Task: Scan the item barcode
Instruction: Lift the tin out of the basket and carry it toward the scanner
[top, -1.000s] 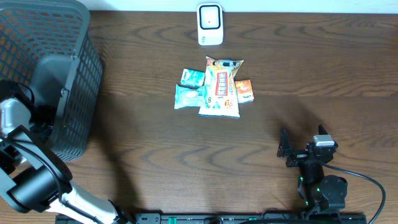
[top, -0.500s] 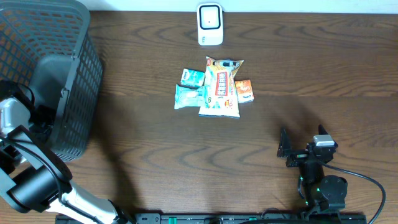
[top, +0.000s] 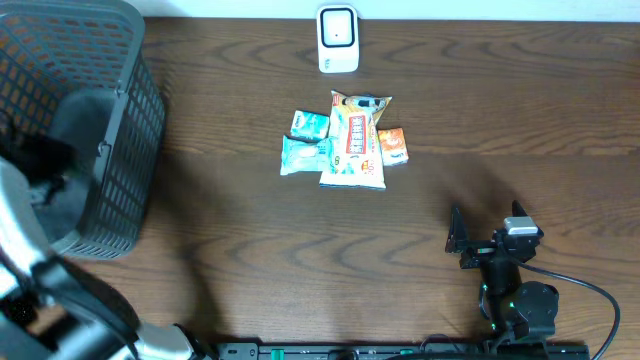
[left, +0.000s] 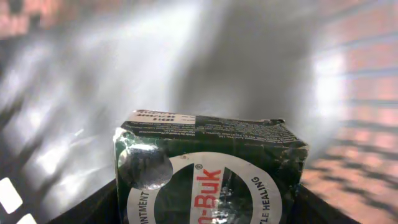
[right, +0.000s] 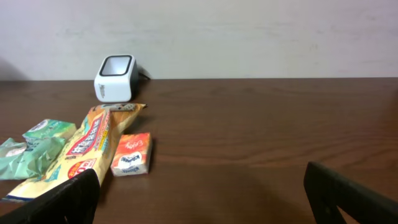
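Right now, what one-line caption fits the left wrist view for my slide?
Dark green ointment box close up in the foreground, printed top edge showing, blurred grey basket interior behind it.

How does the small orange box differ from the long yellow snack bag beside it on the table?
The snack bag is much longer than the orange box. The bag is a flat, soft pouch with a red band of lettering; the box is a stiff carton. Both lie flat on the wooden table, side by side.
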